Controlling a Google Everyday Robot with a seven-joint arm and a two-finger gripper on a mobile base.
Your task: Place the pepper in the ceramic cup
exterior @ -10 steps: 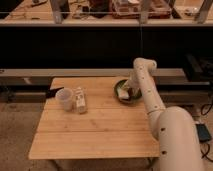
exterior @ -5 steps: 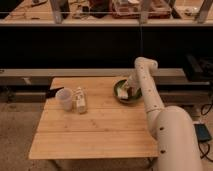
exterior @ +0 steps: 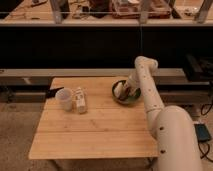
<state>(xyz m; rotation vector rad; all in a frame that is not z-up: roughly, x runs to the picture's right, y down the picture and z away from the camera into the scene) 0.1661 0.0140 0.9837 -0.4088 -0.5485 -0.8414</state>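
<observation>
My gripper (exterior: 129, 90) reaches down into the dark green bowl (exterior: 125, 99) at the table's back right, and it is shut. The arm comes over the bowl's right side. A pale cream piece (exterior: 119, 90) lies in the bowl just left of the gripper. The pepper is hidden under the gripper, and I cannot tell whether it is held. The ceramic cup (exterior: 64, 98), whitish with a wide mouth, stands upright on the left part of the table, well away from the gripper.
A small white bottle-like container (exterior: 80, 100) stands right beside the cup. The wooden table (exterior: 95, 135) has bare boards across its front half. A dark shelf unit runs behind the table, and cables lie on the floor at the right.
The gripper has closed while staying low in the bowl. The arm, cup and bottle are where they were.
</observation>
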